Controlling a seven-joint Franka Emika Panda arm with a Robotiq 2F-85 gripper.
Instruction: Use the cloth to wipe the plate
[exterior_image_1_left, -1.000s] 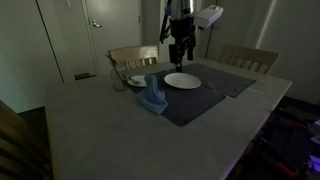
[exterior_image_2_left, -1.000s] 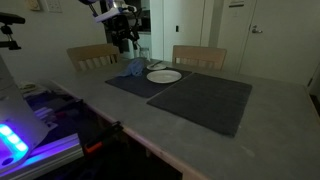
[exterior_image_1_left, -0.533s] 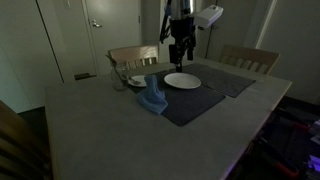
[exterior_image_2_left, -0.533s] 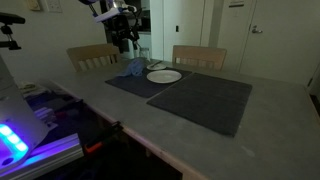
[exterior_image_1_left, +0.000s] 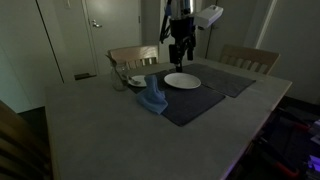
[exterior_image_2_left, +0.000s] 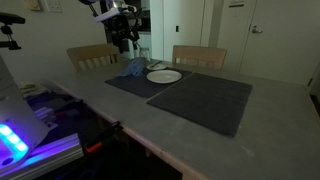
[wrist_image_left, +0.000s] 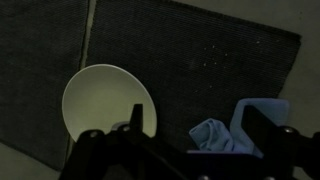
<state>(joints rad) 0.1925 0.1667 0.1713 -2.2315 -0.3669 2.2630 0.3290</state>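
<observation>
A white round plate (exterior_image_1_left: 182, 81) lies on a dark placemat (exterior_image_1_left: 200, 100); it shows in both exterior views (exterior_image_2_left: 164, 76) and in the wrist view (wrist_image_left: 105, 100). A crumpled blue cloth (exterior_image_1_left: 151, 97) lies beside the plate on the mat, also in an exterior view (exterior_image_2_left: 134, 68) and in the wrist view (wrist_image_left: 225, 132). My gripper (exterior_image_1_left: 179, 55) hangs in the air above the plate and cloth (exterior_image_2_left: 128, 44). Its two fingers are spread apart in the wrist view (wrist_image_left: 195, 125), with nothing between them.
A second dark placemat (exterior_image_2_left: 205, 98) lies next to the first. Two wooden chairs (exterior_image_1_left: 133, 56) (exterior_image_1_left: 250, 58) stand at the table's far side. A small object (exterior_image_1_left: 135, 80) lies near the cloth. The table edge (exterior_image_1_left: 255, 130) is near.
</observation>
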